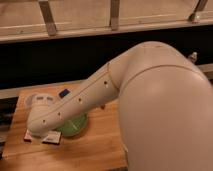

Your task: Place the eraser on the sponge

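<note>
A wooden table point(100, 147) fills the lower left of the camera view. Above its front left edge shows the small red end of the eraser, partly under the end of the arm. Behind it, near the back left corner, stands a pale cup point(31, 100).

The gripper point(40, 134) is raised over the table's front left, right below the rounded white wrist, which covers most of it. Whether it is open or closed cannot be told from here. Just beside it to the right is the eraser point(52, 138), with a white face and dark edges. It seems to touch the gripper, though the wrist's shadow makes that hard to judge.

The sponge point(63, 93), small and blue, sits near the back edge of the table, well apart from the eraser, with the arm crossing between them. The green plate point(76, 126) rests further right, near the middle of the table, half hidden under the forearm and close to the eraser's right end.

The white arm point(150, 100) rises from there and swells to fill the right side. Beyond it, on a ledge at the far right, stands a small bottle point(192, 56).
</note>
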`<state>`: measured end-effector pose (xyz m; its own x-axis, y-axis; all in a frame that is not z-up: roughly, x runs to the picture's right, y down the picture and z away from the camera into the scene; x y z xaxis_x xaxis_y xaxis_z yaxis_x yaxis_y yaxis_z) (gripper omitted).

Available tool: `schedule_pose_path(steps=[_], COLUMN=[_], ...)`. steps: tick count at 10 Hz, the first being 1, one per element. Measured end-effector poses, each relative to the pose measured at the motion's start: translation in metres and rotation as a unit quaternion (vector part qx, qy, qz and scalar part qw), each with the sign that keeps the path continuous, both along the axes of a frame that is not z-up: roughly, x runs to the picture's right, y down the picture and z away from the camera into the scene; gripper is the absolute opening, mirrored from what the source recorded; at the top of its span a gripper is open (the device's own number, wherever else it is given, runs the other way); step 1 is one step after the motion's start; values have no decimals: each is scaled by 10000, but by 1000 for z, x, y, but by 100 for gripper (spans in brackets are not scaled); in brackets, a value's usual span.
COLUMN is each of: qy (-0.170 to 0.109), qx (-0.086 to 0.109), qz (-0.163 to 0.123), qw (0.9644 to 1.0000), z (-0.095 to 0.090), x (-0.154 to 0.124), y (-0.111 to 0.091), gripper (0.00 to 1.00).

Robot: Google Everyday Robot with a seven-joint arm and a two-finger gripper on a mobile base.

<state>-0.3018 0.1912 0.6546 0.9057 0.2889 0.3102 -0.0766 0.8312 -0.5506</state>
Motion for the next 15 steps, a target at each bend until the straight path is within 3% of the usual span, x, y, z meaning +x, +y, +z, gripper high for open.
schedule_pose_path(steps=[4,7,8,10,13,15], qy=[205,-95,-190,-216,-143,5], qx=[288,399,412,417,385,357], qz=[505,1285,1431,1454,1383,1286], qw=[9981,9909,9887,9883,9895,9911], z=[31,43,44,44,46,59], x=[34,63,67,68,68,68], y=[-73,-110,-115,-116,-114,-111], gripper=[0,0,0,0,0,0])
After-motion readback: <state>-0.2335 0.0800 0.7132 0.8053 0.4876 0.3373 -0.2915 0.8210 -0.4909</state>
